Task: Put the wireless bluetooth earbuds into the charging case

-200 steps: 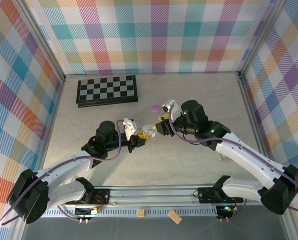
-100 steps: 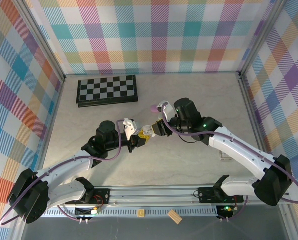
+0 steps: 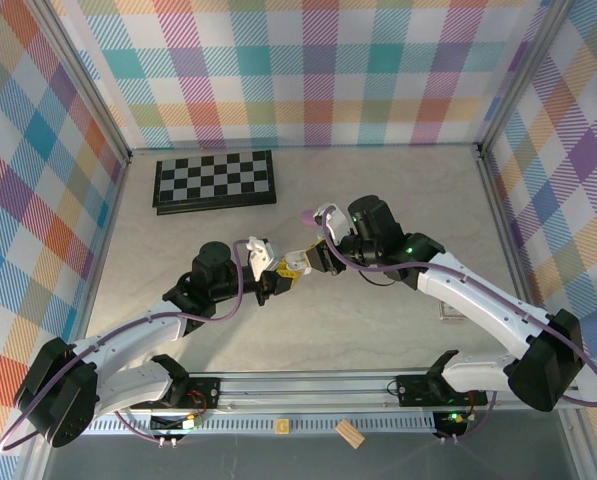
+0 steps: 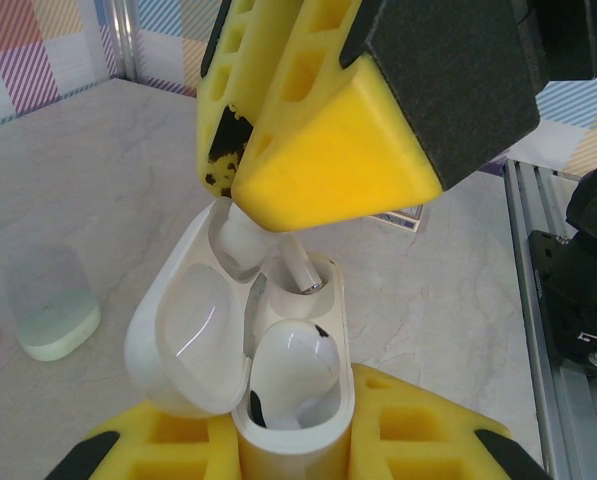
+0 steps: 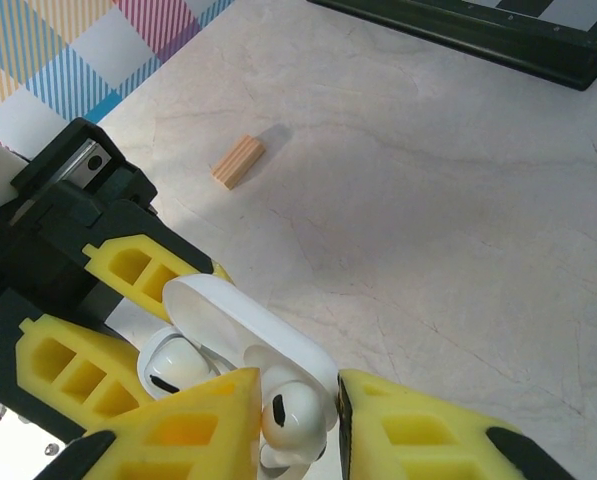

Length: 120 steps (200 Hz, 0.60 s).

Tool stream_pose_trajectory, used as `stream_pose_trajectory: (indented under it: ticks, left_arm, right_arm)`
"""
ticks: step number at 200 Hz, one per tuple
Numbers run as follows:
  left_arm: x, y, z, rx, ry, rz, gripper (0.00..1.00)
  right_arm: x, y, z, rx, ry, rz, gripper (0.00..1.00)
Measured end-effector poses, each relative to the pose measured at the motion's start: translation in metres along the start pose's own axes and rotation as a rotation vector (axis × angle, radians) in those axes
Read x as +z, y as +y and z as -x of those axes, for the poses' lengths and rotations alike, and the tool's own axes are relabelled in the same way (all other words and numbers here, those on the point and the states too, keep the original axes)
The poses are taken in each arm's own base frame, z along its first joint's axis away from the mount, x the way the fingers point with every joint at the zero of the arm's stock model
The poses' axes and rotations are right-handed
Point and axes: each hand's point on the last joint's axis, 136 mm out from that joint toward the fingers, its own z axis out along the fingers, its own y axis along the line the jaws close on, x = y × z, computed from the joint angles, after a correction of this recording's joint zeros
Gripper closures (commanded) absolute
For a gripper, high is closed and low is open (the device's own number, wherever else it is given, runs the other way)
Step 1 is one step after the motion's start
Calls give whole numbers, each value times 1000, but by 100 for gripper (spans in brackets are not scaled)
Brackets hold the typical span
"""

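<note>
Marble tabletop (image 3: pixel 378 330) below; the right claw (image 3: pixel 303 262) has swung in, narrowing onto a white earbud (image 5: pixel 288 415) just above the case (image 4: pixel 298 400), which the left claw (image 3: pixel 281 278) pinches tight. Seating looks imminent.

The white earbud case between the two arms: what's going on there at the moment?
The left end effector is shut on the open white charging case, holding it up with the lid hinged back. One white earbud sits in its slot. The right end effector is closing on a second white earbud, its stem at the mouth of the empty slot, not yet seated.
</note>
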Motion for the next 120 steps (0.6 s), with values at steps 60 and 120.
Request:
stream_pose_trajectory:
  ticks: [60, 120]
  left_arm:
    - [0, 0, 0, -5, 3, -1, 89]
    - [3, -2, -2, -15, 11, -24, 89]
  right_arm:
    - [-3, 2, 1, -71, -8, 15, 78]
    - [-3, 16, -1, -142, -6, 98, 78]
